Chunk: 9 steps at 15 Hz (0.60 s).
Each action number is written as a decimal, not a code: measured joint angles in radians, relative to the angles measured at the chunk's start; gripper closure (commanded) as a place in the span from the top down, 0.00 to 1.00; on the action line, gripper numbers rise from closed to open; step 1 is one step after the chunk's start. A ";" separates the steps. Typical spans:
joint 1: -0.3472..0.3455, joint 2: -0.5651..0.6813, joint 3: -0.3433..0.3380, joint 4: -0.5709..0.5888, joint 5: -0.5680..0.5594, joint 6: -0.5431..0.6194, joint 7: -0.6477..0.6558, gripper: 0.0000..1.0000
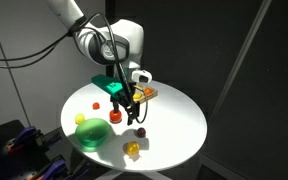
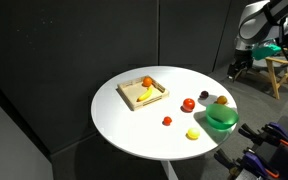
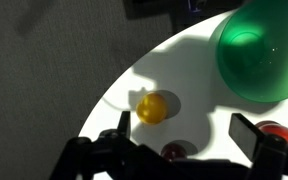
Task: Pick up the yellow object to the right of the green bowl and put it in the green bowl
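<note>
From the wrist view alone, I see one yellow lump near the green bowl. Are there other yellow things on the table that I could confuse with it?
Observer: Yes, a paler yellow-green ball lies close beside the green bowl, opposite your yellow lump.
Operator: Anything else yellow?
Observer: A long yellow piece lies in the wooden tray, far from the bowl.
Operator: And my pincer?
Observer: The pincer hangs open above the table, touching nothing.

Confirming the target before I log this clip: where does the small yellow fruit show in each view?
In an exterior view: the yellow fruit lies low in the picture, right of the green bowl.
In an exterior view: likely the shaded piece just behind the bowl.
Wrist view: centre-left.
Shared landmark: the green bowl.
</note>
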 measured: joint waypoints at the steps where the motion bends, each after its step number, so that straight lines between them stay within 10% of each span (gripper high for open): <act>1: 0.000 0.000 0.000 0.000 0.000 0.000 0.000 1.00; 9: 0.000 0.011 0.001 -0.003 0.000 0.002 0.000 1.00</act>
